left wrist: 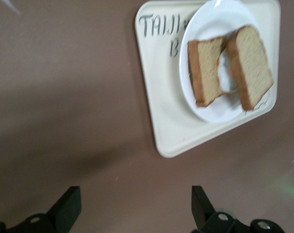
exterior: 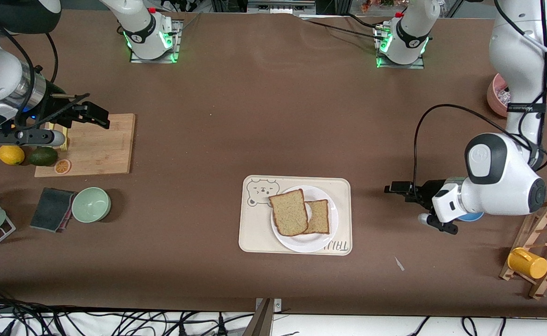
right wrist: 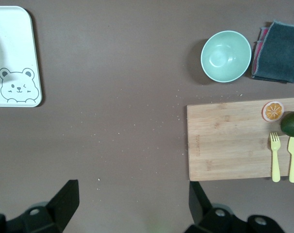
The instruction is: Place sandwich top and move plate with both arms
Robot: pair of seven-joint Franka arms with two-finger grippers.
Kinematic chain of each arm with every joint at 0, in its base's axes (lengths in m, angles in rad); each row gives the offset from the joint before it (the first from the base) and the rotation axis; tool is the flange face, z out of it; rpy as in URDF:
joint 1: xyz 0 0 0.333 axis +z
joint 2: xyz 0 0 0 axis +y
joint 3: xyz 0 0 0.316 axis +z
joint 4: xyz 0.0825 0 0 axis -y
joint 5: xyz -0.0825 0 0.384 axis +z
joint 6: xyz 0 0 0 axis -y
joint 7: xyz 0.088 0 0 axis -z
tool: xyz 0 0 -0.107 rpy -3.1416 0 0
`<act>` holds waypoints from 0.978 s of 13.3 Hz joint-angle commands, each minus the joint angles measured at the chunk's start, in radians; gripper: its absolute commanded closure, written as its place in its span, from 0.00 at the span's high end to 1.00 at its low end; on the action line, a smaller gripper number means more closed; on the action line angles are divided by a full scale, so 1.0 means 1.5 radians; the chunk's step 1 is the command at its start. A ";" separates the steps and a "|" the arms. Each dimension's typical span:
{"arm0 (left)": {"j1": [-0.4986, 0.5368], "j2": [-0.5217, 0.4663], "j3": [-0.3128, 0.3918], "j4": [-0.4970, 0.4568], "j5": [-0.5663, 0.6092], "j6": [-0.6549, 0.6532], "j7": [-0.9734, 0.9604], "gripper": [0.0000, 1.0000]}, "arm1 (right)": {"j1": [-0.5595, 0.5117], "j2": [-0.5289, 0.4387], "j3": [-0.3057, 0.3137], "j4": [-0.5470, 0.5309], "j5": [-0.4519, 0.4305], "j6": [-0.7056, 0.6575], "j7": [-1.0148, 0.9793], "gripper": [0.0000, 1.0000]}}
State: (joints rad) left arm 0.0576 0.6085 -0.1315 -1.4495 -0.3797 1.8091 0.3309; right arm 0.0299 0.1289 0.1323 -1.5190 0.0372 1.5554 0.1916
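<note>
The white plate [exterior: 301,242] sits on a cream tray [exterior: 255,233] with a bear drawing, in the middle of the table. The sandwich top [exterior: 290,212] lies tilted on the plate, overlapping a second slice [exterior: 319,217]. In the left wrist view something white shows between the sandwich top [left wrist: 251,65] and the other slice [left wrist: 207,70] on the plate [left wrist: 210,24]. My left gripper [exterior: 395,189] [left wrist: 136,194] hangs open over bare table beside the tray, toward the left arm's end. My right gripper [exterior: 98,116] [right wrist: 132,189] is open and empty over the edge of a wooden cutting board [exterior: 98,147].
A lemon [exterior: 10,154] lies by the board, an avocado [exterior: 43,156] and orange slice [exterior: 62,166] on it. A green bowl [exterior: 91,204] and dark cloth [exterior: 52,209] sit nearer the camera. A pink bowl [exterior: 497,95] and a wooden rack with a yellow cup [exterior: 528,262] stand at the left arm's end.
</note>
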 commanded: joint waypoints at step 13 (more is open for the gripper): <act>-0.040 -0.351 -0.019 -0.025 0.227 -0.250 -0.231 1.00 | -0.002 -0.042 0.001 -0.006 -0.045 -0.072 -0.016 1.00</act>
State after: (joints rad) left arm -0.0137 0.1525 -0.1611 -1.4491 -0.0650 1.4426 -0.0069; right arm 0.0295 0.0988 0.1311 -1.5177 -0.0120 1.4795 0.1871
